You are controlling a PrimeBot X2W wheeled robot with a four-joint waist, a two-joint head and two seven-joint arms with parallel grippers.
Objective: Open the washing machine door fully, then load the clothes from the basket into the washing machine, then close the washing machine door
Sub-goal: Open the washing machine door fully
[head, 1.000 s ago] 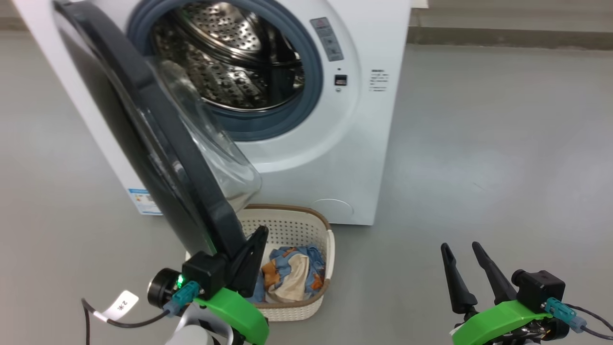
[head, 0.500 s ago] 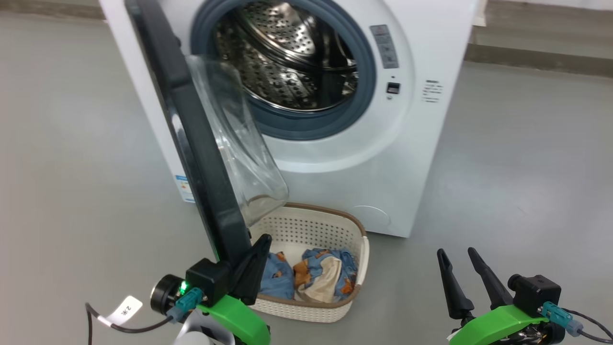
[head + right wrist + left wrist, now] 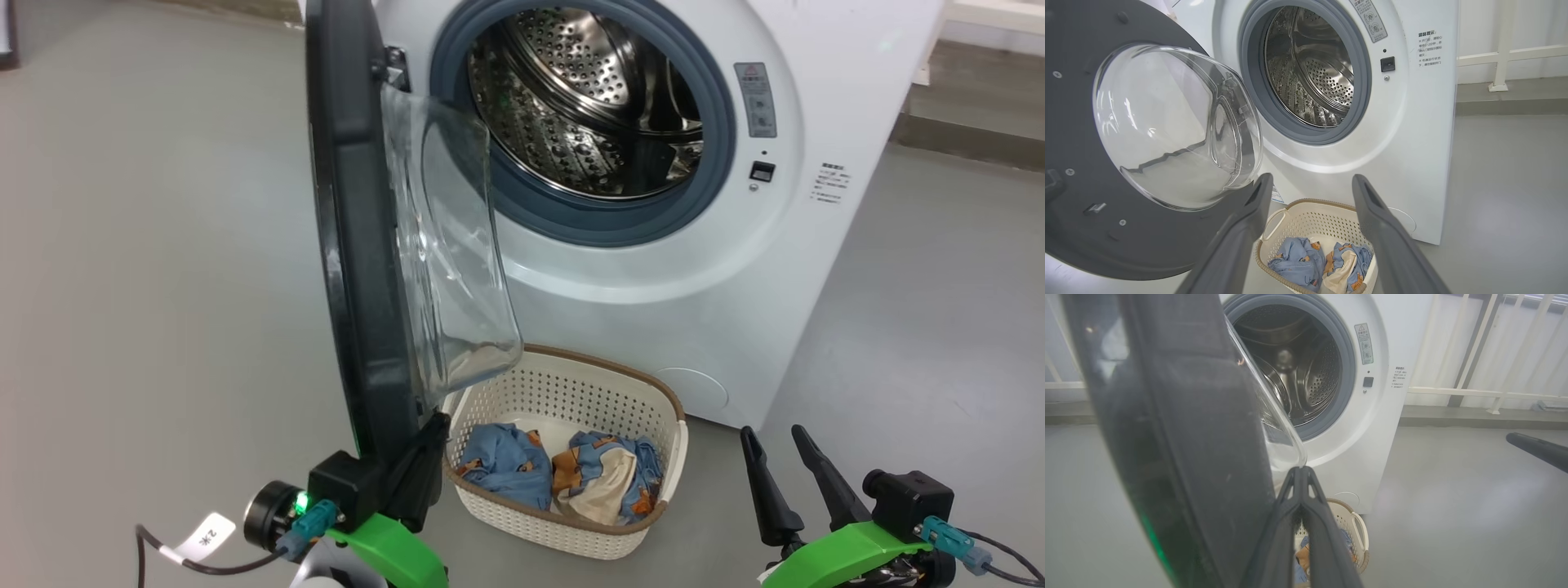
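Door part open, left gripper at its inner rim.
Door (image 3: 351, 245) stands edge-on just left of the left gripper (image 3: 437, 429), whose fingers are pressed together on nothing and seem to touch the lower rim. Best to push low on the rim, off the glass, away from the washer (image 3: 735, 269). Basket (image 3: 563, 527) of clothes (image 3: 604, 482) is just to its right. Right gripper (image 3: 772, 433) sits beyond, fingers apart.

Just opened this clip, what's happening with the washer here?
The left gripper, fingers shut, sits against the lower inner edge of the washing machine door, which stands open. The right gripper hangs open and empty. The clothes lie in the basket on the floor before the washing machine; the drum looks empty, so loading has not begun.
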